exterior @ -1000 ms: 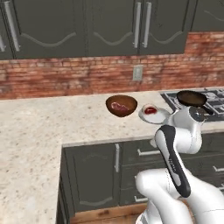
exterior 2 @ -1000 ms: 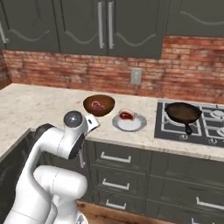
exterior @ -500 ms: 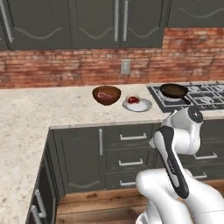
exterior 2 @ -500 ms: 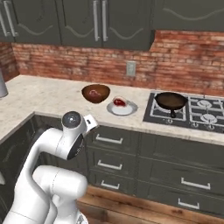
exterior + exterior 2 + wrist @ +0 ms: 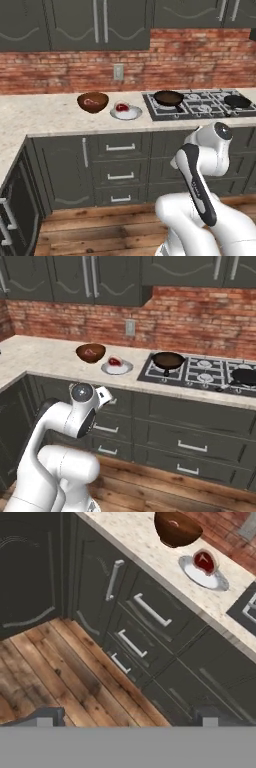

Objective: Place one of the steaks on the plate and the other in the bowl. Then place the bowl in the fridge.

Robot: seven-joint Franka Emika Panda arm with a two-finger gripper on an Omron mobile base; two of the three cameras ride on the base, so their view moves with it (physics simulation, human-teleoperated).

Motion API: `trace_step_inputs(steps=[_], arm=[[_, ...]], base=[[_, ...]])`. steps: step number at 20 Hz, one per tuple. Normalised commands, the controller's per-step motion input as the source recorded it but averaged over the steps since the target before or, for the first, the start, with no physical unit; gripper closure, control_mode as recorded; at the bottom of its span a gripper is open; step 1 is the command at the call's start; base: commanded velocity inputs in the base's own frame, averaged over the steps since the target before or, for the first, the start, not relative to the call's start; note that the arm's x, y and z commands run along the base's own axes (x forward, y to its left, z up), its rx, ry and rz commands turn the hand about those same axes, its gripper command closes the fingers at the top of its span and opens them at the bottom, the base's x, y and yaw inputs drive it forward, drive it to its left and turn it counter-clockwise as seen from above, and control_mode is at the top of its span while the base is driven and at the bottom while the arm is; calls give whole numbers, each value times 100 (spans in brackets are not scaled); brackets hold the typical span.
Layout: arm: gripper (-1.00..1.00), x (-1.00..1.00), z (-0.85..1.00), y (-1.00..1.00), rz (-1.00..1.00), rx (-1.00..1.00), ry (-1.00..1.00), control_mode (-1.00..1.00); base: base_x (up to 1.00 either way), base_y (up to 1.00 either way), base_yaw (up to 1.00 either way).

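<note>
The reddish-brown bowl (image 5: pixel 93 102) (image 5: pixel 90 352) (image 5: pixel 177 529) stands on the pale stone counter with one steak (image 5: pixel 91 102) (image 5: pixel 90 351) lying inside it. Just right of it is the pale plate (image 5: pixel 126 115) (image 5: pixel 118 370) (image 5: pixel 210 580), and the other steak (image 5: pixel 121 107) (image 5: pixel 115 361) (image 5: pixel 204 561) lies on it. My gripper (image 5: pixel 127 719) is open with nothing between its tips. It hangs well back from the counter, high over the wooden floor, facing the cabinet drawers. The fridge is out of view.
A black frying pan (image 5: pixel 168 97) (image 5: pixel 168 360) sits on the stove right of the plate, and a second pan (image 5: pixel 237 101) (image 5: pixel 245 376) farther right. Dark drawers (image 5: pixel 150 609) with metal handles fill the cabinet front. The counter turns a corner at the left (image 5: pixel 10 150). Wooden floor (image 5: pixel 55 662) lies open below.
The whole picture has shifted: the base has backed away from the counter, so bowl and plate look farther off. Neither has moved on the counter. The gripper stays open.
</note>
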Motion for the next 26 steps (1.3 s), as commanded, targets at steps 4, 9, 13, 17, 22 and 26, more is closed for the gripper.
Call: trace_step_inputs(steps=[4, 9, 13, 17, 22, 26], arm=[[-100, 0, 0, 0, 0, 0, 0, 100], [-100, 0, 0, 0, 0, 0, 0, 100], [-100, 0, 0, 0, 0, 0, 0, 100], [-100, 0, 0, 0, 0, 0, 0, 100], [-100, 0, 0, 0, 0, 0, 0, 100], [-100, 0, 0, 0, 0, 0, 0, 100]], base=[[-44, -64, 0], [-37, -65, 0], [-34, -64, 0], [-4, -43, -5], [0, -35, -16], [0, -42, -24]])
